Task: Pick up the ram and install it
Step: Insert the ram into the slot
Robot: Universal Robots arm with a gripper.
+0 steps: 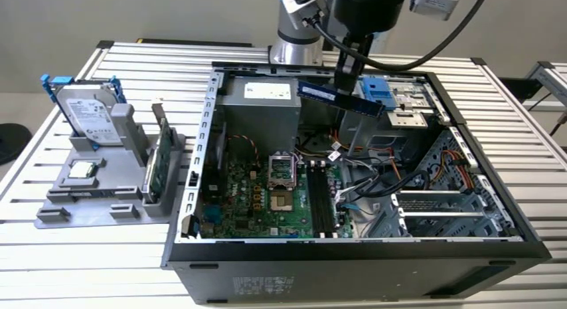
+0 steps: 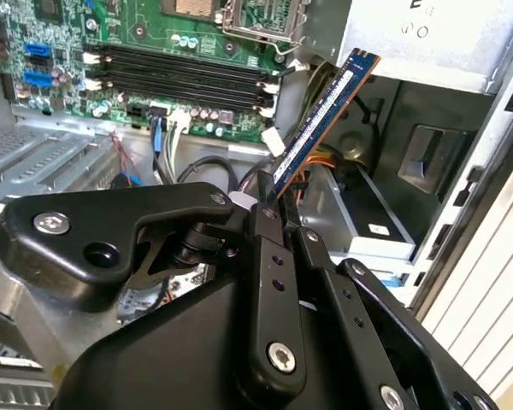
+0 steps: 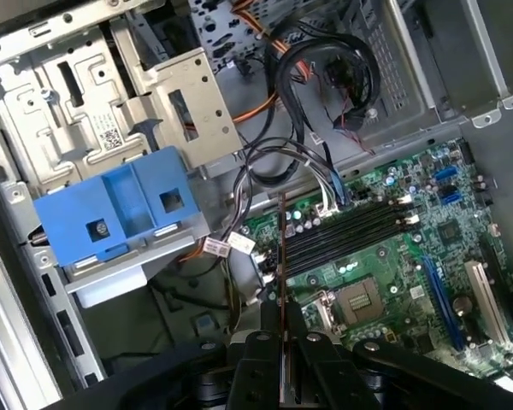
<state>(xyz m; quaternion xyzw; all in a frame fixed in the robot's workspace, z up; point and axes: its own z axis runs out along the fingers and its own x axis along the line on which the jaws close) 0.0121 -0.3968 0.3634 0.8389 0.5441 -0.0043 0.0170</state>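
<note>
The middle of the ram [image 2: 321, 120] is hidden between the jaws, which are clamped tight on it. Thin and blue with a pale label, it hangs tilted above the open computer case [image 1: 354, 276], apart from the motherboard's black slots [image 2: 179, 73].

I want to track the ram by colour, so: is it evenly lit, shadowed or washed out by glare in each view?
Exterior view: the ram is evenly lit, dark blue, no glare. Second wrist view: its blue face catches the light without washing out. First wrist view: seen edge-on, it is just a thin brownish line.
</note>
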